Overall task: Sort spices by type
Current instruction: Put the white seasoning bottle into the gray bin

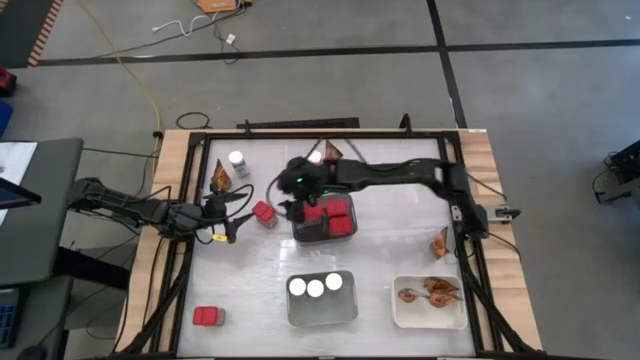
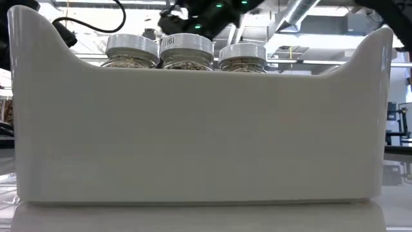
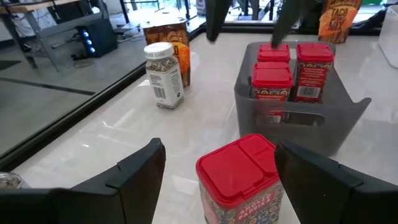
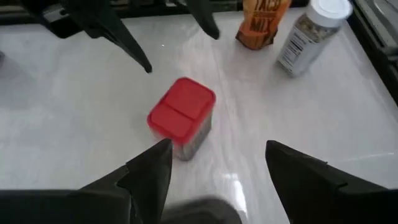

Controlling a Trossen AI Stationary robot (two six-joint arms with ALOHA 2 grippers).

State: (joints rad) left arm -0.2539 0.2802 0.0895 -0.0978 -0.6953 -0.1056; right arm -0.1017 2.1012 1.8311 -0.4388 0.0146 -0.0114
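Red spice container (image 1: 265, 214) upright on pale glossy table (image 1: 400, 230), between open left hand (image 1: 236, 213) and open right hand (image 1: 288, 207).

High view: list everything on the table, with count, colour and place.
centre tray: one, grey, mid-table
red containers in centre tray: three, red
loose red container: one, red, upright, left of the centre tray
other loose red container: one, red, lower left
jar tray: one, grey, lower middle
jars in jar tray: three, white-lidded
loose jars: two, upper left and top middle
packet tray: one, white, lower right
packets in packet tray: about three, orange-brown
loose packets: three: beside the upper left jar, top middle, right edge
left gripper: open, at the loose red container
right gripper: open, above it
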